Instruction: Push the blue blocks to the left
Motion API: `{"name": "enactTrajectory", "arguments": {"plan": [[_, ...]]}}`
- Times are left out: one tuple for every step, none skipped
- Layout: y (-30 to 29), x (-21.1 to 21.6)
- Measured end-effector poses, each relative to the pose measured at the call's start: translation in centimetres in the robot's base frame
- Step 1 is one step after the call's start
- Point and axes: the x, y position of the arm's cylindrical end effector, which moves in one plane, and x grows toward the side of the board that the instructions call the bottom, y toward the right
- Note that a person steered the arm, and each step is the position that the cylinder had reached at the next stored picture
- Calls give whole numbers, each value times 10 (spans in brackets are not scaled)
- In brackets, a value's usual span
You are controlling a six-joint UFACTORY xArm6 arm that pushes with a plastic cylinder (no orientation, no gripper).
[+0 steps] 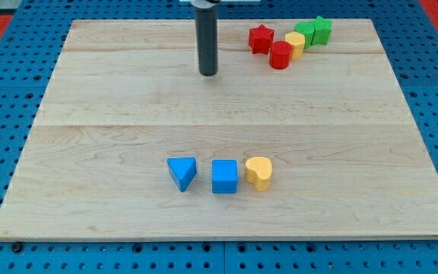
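Camera view, only one on hand. My tip [207, 73] sits at the view's top centre on the worktop [112, 99], well apart from both blue blocks and touching nothing. Tool is a plain rod w/ no jaws, so there's nothing to open or close and it has hold of nothing.

Task things: blue triangular block [182, 173] and blue cube [224, 176] lie side by side near the view's bottom centre, small gap btwn them. Yellow heart-shaped block [258, 173] is just beside the cube on the view's right, seemingly touching or nearly so.

Risks, as I judge them:
- Tip has to get in on the cube's right side, but the yellow block crowds that spot; a sloppy entry would knock it or drag it along leftward.
- Cube pushed off-centre would likely spin and slip off the tip.
- Cube will run into the triangular block; the slanted faces could let it skid sideways out of line, poss. toward the worktop's bottom edge.

Materials: worktop is pale wood w/ visible grain and plank seams, smooth-looking, on a blue perforated base. Blocks look like matte painted solids w/ crisp edges. Rod is dark, cylindrical, slight sheen.

Top right cluster, well clear of the job: red star block [261, 38], red cylinder [280, 55], yellow block [295, 43], two green blocks [314, 31], shapes hard to tell.
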Motion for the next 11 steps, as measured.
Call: {"name": "enactTrajectory", "arguments": {"plan": [[66,19],[86,19],[187,3],[287,-42],[302,-55],[302,-57],[302,-57],[301,-43],[287,-19],[274,-5],[264,0]]}}
